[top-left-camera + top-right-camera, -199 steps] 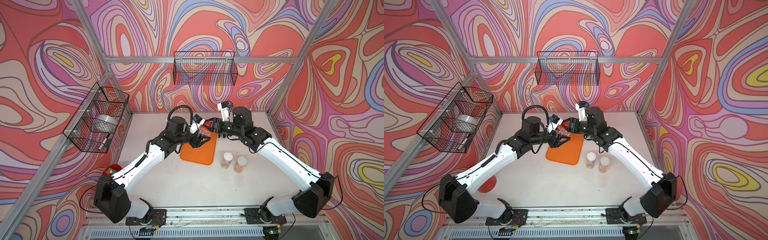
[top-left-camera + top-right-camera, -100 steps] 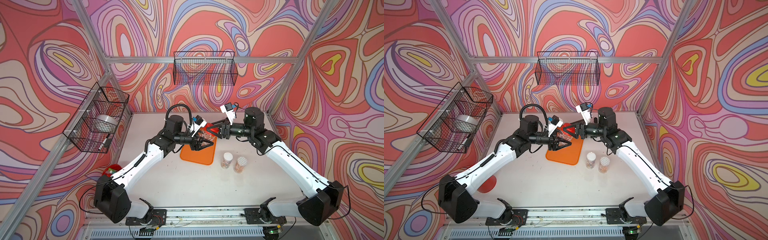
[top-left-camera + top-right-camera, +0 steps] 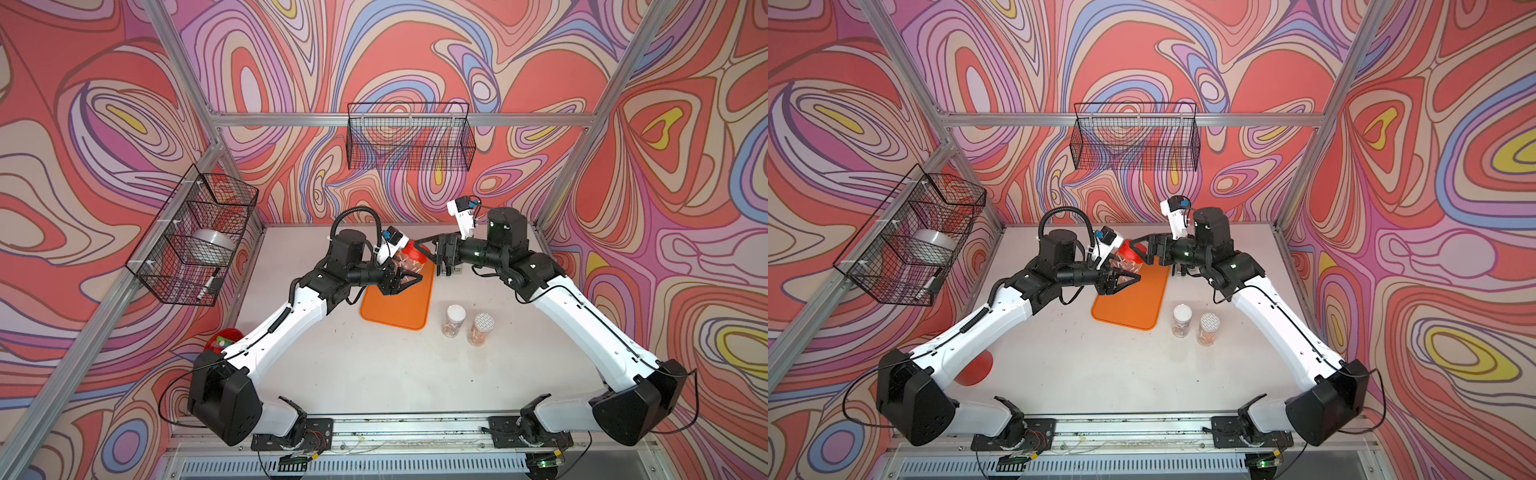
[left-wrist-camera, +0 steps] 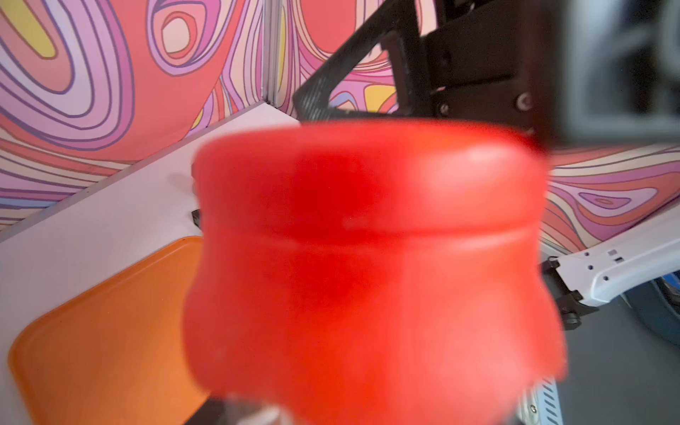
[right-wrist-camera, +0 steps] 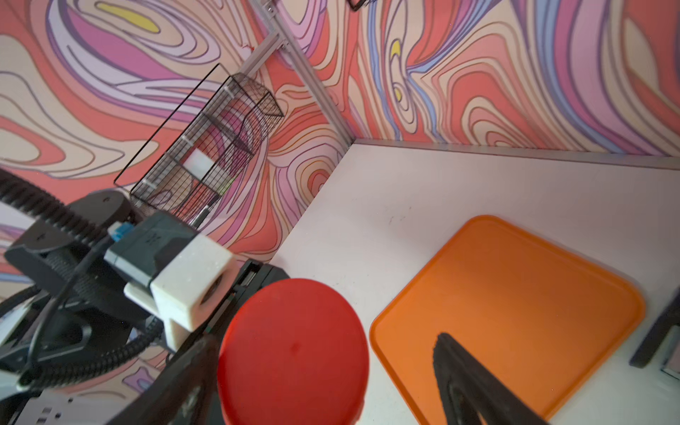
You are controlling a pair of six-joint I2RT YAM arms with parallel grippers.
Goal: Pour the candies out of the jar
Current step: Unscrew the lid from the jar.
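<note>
Top views both show my left tool (image 3: 405, 275) pinching the jar (image 3: 402, 262) over the twelve-o'clock tray (image 3: 395, 307), right tool (image 3: 430, 257) spread for its lid (image 3: 415, 252).

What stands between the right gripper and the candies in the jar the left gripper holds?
The red lid, still capping the jar. The right wrist view shows its flat top facing the open right gripper.
</note>
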